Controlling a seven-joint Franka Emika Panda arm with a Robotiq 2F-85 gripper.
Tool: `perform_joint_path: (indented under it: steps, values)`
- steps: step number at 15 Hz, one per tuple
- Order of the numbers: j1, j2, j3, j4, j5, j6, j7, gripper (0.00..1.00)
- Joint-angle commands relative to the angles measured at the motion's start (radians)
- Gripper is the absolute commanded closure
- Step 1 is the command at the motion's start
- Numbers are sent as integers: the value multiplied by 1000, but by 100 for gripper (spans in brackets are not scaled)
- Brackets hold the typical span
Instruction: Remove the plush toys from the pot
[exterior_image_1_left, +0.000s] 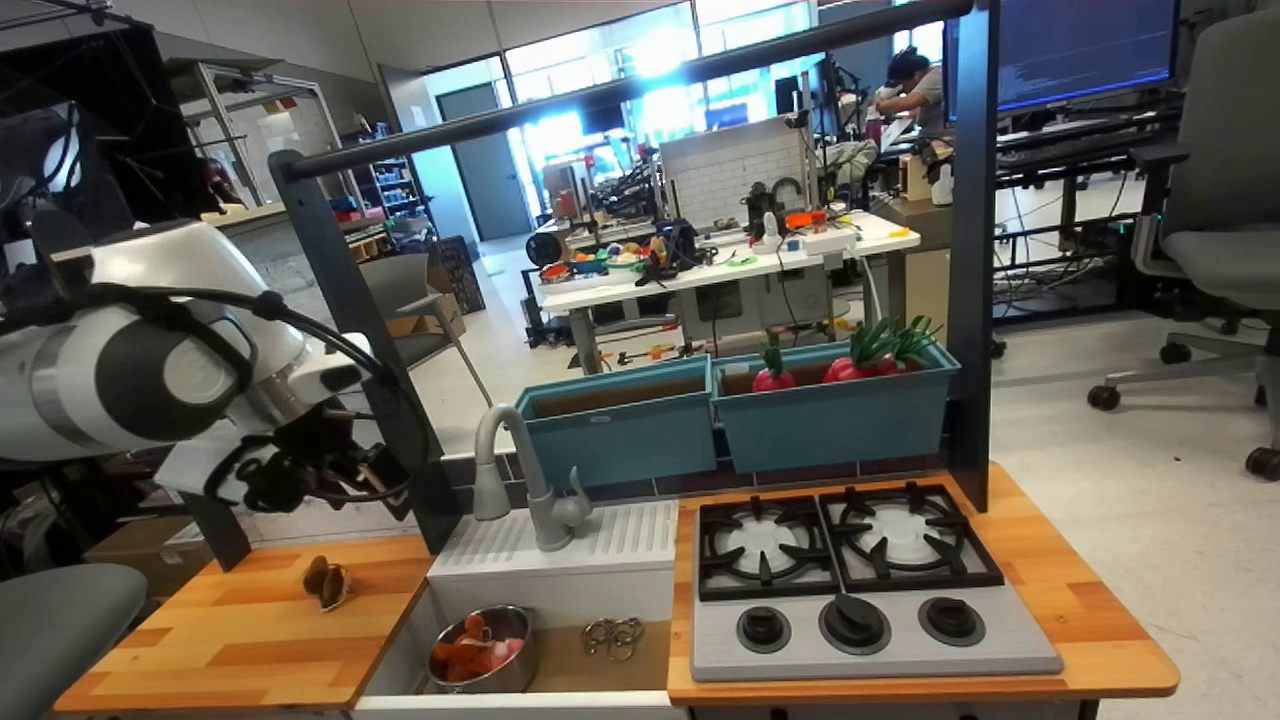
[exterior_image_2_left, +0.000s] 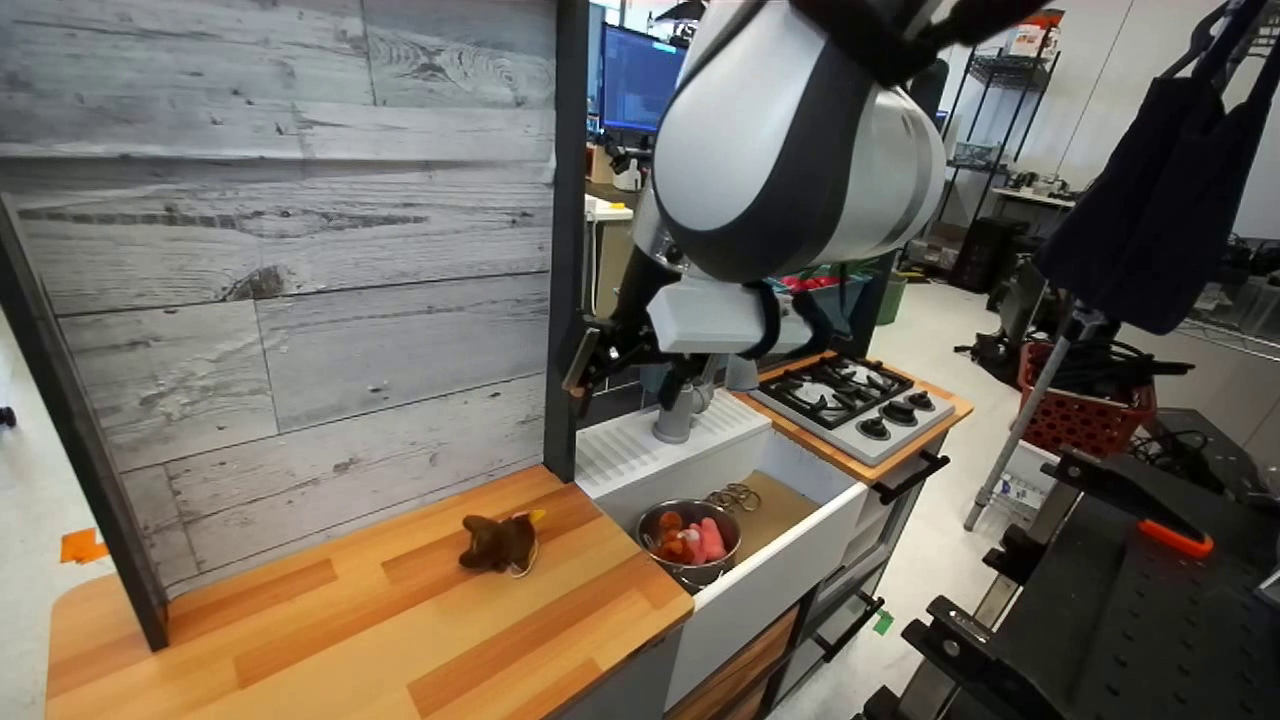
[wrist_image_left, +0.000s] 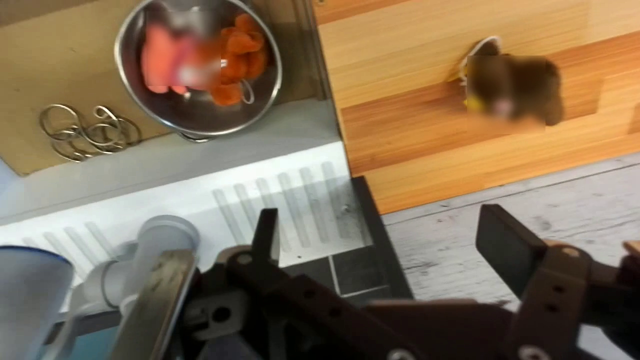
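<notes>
The pot (wrist_image_left: 195, 112) is shiny metal, the plush toys (wrist_image_left: 242, 57) fuzzy cloth. The counter (exterior_image_2_left: 340, 610) looks like smooth, satiny wood.

The white arm (exterior_image_2_left: 790, 170) hangs raised, its pincer (wrist_image_left: 384, 225) spread wide, seemingly tilted downward.

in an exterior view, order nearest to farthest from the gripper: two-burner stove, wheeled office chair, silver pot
1. Silver pot: in the sink, lower than the gripper
2. Two-burner stove: right of the sink
3. Wheeled office chair: far right
</notes>
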Motion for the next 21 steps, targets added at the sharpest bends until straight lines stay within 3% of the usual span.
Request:
perform_joint_path:
  steps: [1,5,13,21]
  values:
    - [13,107,-51,110,3,-107,49,0]
    - [-8,226,-38,210,8,-174,73,0]
    - [52,416,-129,383,2,-181,190,0]
    - [117,418,-195,361,-16,-255,262,0]
